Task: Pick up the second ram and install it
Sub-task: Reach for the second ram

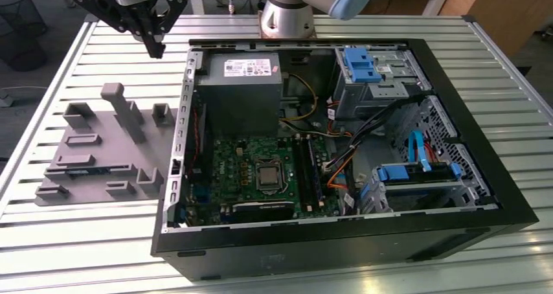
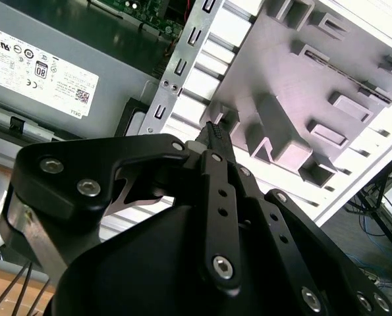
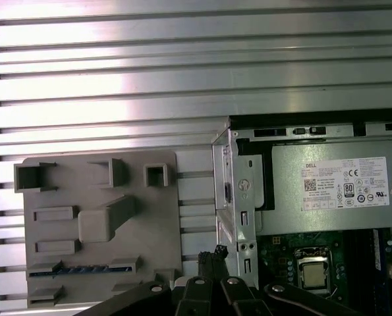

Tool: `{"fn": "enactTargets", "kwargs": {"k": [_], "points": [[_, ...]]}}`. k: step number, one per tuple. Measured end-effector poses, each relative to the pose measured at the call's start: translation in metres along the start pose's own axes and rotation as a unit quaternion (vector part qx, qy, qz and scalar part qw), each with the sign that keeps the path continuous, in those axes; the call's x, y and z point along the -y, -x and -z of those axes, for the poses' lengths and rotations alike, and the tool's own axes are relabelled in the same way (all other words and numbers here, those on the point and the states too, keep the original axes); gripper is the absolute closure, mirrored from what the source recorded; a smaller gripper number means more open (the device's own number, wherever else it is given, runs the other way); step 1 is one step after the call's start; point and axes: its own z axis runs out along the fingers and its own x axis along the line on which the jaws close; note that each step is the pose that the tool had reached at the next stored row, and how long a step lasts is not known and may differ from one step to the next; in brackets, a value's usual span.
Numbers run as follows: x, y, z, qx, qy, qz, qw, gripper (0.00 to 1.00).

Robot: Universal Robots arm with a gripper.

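Observation:
The second ram (image 1: 87, 171) is a thin dark green stick lying on edge in a slot near the front of the grey fixture plate (image 1: 102, 148), left of the computer case in the exterior view. In the first wrist view the ram (image 3: 84, 269) lies low on the fixture plate (image 3: 149, 224). My gripper (image 1: 157, 49) hangs high over the table behind the fixture, well away from the ram, fingers pressed together and holding nothing. Its tips (image 3: 213, 254) also show in the first wrist view, near the case's corner. In the second wrist view the gripper (image 2: 215, 131) points toward the plate (image 2: 281, 72).
The open computer case (image 1: 346, 239) lies on the slatted metal table (image 1: 103, 242). Inside are the motherboard (image 1: 246, 161), long black memory slots (image 1: 307, 168), the power supply (image 1: 237, 87), cables and blue drive brackets (image 1: 359, 64). Tall grey blocks (image 1: 125, 109) rise from the fixture.

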Motion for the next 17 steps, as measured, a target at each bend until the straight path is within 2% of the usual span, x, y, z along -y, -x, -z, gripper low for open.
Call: {"fn": "enactTargets", "kwargs": {"k": [9, 12, 14, 17], "points": [[0.0001, -0.0013, 0.0, 0.0, -0.0001, 0.0, 1.0, 0.89], [0.0005, -0.0067, -0.0001, 0.0, -0.0001, 0.0, 1.0, 0.89], [0.0012, -0.0131, -0.0001, 0.0, -0.0001, 0.0, 1.0, 0.89], [0.0049, -0.0181, -0.0004, 0.0, 0.0, 0.0, 1.0, 0.89]]}}
